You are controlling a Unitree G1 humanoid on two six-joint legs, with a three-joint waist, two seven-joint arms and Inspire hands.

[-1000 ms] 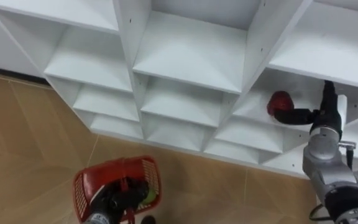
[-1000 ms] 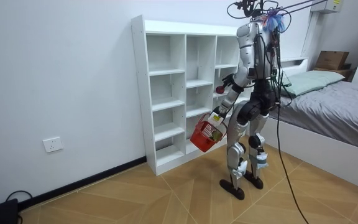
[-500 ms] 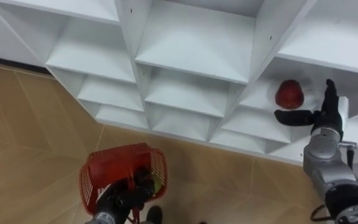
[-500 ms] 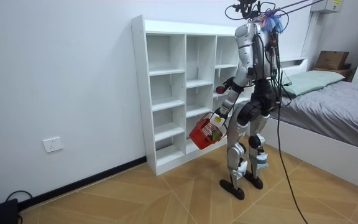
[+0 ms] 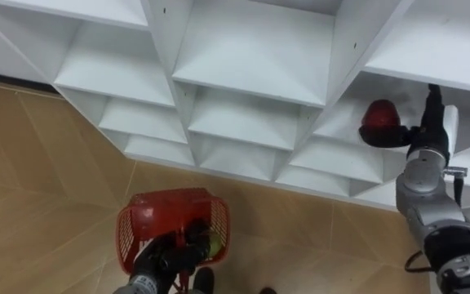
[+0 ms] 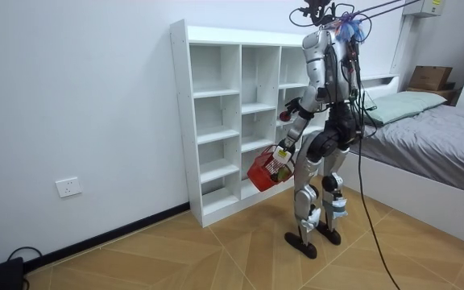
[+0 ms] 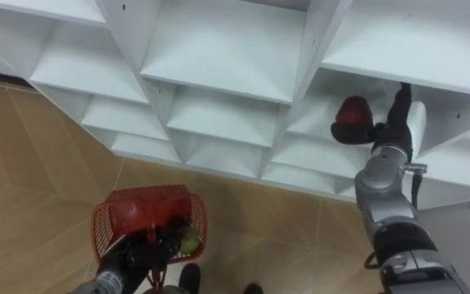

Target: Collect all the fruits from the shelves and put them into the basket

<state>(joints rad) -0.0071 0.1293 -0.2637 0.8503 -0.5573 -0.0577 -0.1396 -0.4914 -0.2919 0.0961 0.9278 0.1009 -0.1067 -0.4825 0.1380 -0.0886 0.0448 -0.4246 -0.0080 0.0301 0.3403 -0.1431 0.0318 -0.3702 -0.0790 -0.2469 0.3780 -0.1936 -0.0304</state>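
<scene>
A red apple sits on a shelf in the right column of the white closet. My right hand is inside that compartment just right of the apple. Its fingers point straight up and its thumb lies against the apple's lower edge. Low in the view, my left hand is curled round the handle of a red mesh basket. A green fruit lies in the basket. In the room view I stand facing the closet, basket at hip height.
The closet's other compartments in view are bare white shelves. Wooden floor runs below them. In the room view a bed stands behind me on the room view's right, and a wall socket is on the left.
My right thumb, apart from the apple half a second ago, now touches its underside. The basket has drifted slightly right in the view. The camera shifted a little.
</scene>
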